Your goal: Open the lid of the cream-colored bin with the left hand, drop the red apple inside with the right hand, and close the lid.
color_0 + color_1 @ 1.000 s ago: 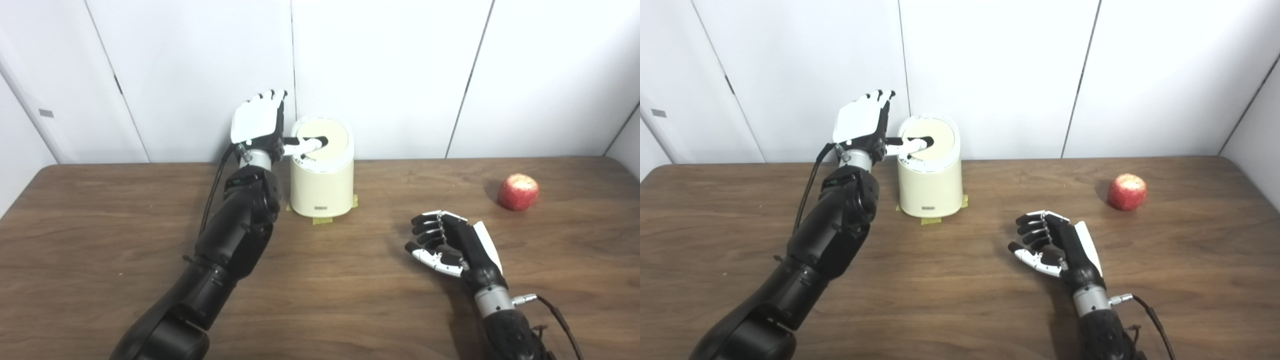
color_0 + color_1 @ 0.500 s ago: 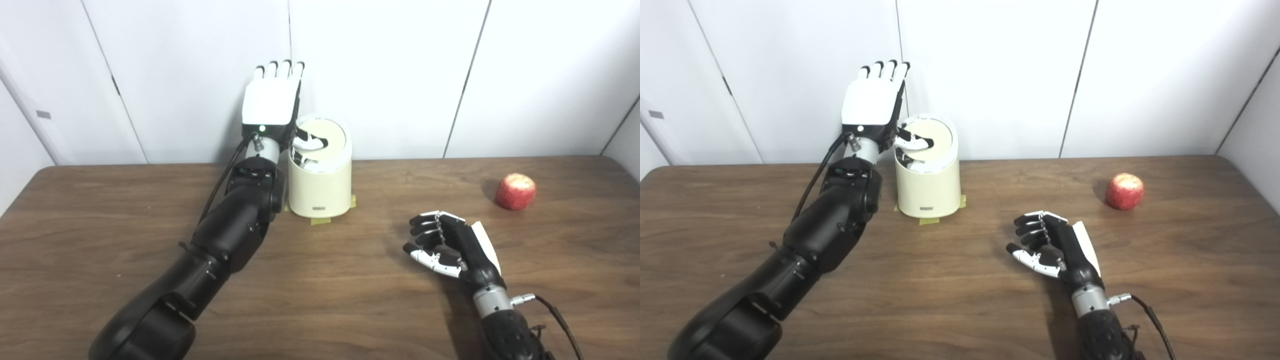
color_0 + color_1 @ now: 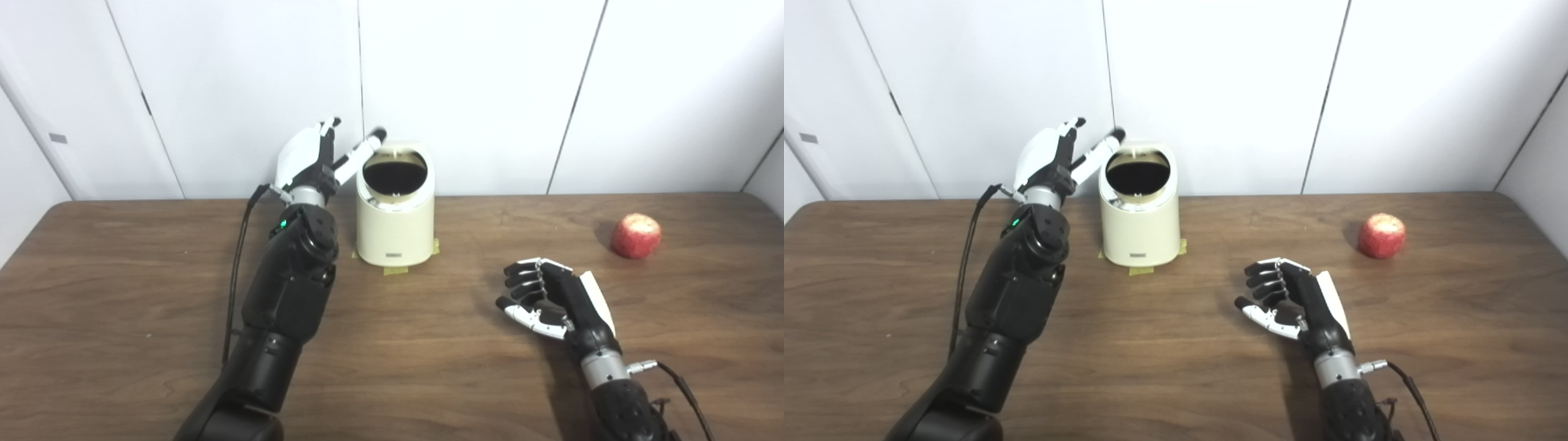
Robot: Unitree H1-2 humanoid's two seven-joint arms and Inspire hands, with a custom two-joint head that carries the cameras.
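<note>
Standing open at twelve o'clock on the wooden table [image 3: 122,318]: the cream-colored bin [image 3: 395,226], dark mouth exposed, lid [image 3: 397,146] tipped back against the white wall [image 3: 478,92], yellow tape [image 3: 397,268] at its base. Hovering just beside the rim at ten o'clock, the left hand [image 3: 309,156], fingers spread, one fingertip near the raised lid, holding nothing. Resting at five o'clock, well apart from the bin, the right hand [image 3: 551,297], fingers loosely curled, empty. Lying at three o'clock near the table's far right, the red apple [image 3: 636,235], untouched. Lid-opening step apparently done; apple pickup not yet begun. Next move likely calling for a reach by the right hand toward three o'clock, a firm wrap round the apple, then a carry across to the open mouth.
</note>
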